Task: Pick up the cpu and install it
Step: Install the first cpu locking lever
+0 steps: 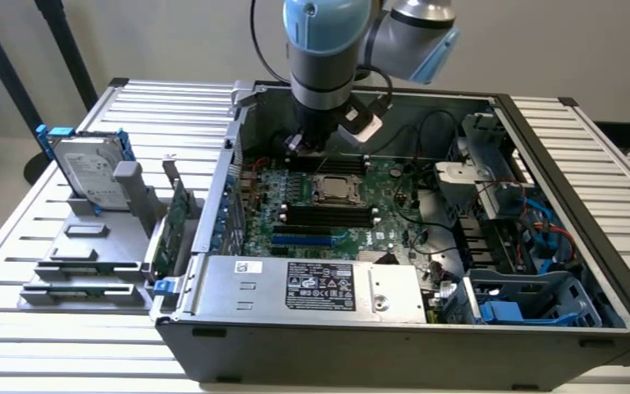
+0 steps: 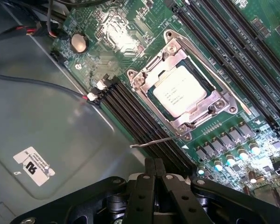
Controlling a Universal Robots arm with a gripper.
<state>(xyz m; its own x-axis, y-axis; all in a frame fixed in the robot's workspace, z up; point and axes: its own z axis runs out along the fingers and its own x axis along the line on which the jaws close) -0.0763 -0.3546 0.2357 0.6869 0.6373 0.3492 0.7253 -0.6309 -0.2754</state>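
Note:
The cpu (image 1: 337,187) (image 2: 179,91), a small square chip with a pale silver top, lies flat inside the metal-framed socket (image 2: 214,105) on the green motherboard (image 1: 381,209) of the open computer case. A thin metal socket lever (image 2: 151,142) sticks out beside the frame. My gripper (image 1: 304,149) (image 2: 155,168) hangs inside the case just beyond the socket, toward the case's back wall. It is apart from the chip. Its black fingers (image 2: 144,186) are pressed together with nothing between them.
Black memory slots (image 2: 130,114) run beside the socket. A silver power supply (image 1: 315,287) lines the case's near wall, and a drive cage with cables (image 1: 512,205) fills the exterior view's right. Outside the case, a hard drive (image 1: 85,168) with blue rails and a card (image 1: 178,222) stand in grey holders.

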